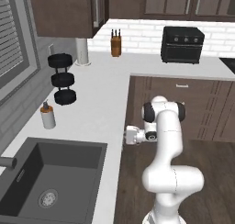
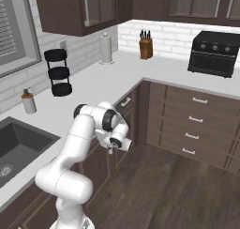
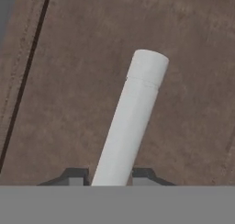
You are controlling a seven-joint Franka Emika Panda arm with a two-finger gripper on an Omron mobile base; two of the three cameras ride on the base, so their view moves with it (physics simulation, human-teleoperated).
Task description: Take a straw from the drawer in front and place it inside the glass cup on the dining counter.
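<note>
Fingers (image 3: 74,176) of the gripper (image 3: 111,178) sit one on each side of the silver handle (image 3: 137,103). They look pressed against it, so the hand is pinching the bar. The bar runs up and away from the hand, across the brown wood front of the drawer (image 3: 188,103). The robot holds the bar because the drawer cannot be opened any other way.

From where I stand, the white arm (image 1: 167,140) bends over and points its hand sideways, at the cabinets under the white worktop (image 1: 101,103). The hand is low, just under the edge of the worktop, because that is where the drawer front is. The sink (image 1: 50,172) is set in the same worktop, a little way off.

The drawer front looks flat and closed, and I see no gap beside it. I think the straw is inside the drawer, tucked away where nobody can see it. That is why the robot starts with the handle and not with the straw.

I think the job is only at the start. Next the arm should pull straight back, so the bar does not slip out of the fingers. The straw is very thin, so picking it up will need care. After that it goes to the glass cup on the dining counter.
</note>
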